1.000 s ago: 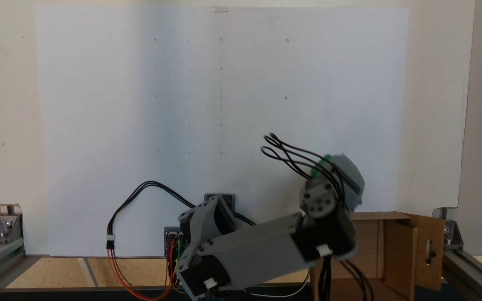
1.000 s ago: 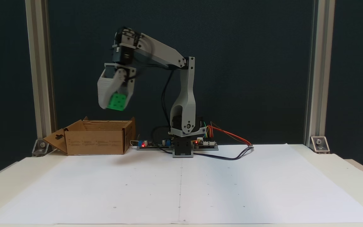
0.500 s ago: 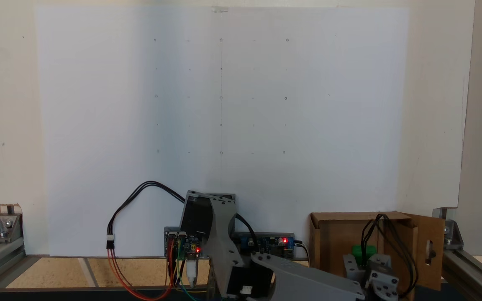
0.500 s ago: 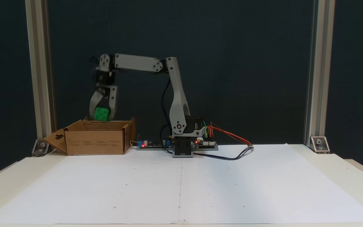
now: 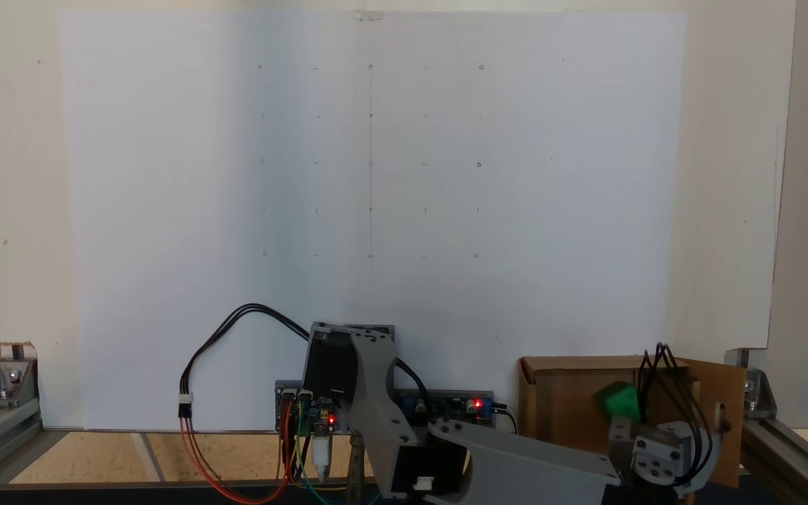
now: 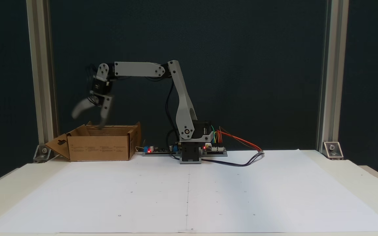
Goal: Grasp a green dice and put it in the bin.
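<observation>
one fixed view: green dice (image 5: 620, 402) sits tilted inside the bin (image 5: 558, 400), bright green cube, pips too blurry to read, looks dropped not held | other fixed view: tool (image 6: 89, 116) hangs right over the bin (image 6: 100, 147) with jaws spread wide, nothing in them, still moving after the drop i guess

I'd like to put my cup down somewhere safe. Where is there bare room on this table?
The white paper sheet in front of the arm's base lies bare. It is crowded along the back edge: the bin, the circuit boards and the wires.
</observation>
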Motion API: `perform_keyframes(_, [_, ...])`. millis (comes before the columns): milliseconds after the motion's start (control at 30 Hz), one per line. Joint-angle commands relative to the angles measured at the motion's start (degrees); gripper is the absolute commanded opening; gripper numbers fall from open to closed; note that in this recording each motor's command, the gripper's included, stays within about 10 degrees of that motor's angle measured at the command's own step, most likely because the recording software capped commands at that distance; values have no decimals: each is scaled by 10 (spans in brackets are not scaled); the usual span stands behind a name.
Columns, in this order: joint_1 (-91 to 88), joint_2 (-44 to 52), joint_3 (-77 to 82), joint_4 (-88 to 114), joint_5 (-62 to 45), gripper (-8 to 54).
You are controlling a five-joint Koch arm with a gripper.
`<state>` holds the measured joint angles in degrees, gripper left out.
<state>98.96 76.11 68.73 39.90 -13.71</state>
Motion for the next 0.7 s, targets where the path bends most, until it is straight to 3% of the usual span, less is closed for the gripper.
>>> perform_keyframes(0, [-59, 84, -24, -46, 86, 446])
perform_keyframes(233, [-337, 208, -11, -61, 111, 440])
perform_keyframes(667, [-877, 424, 307, -82, 151, 446])
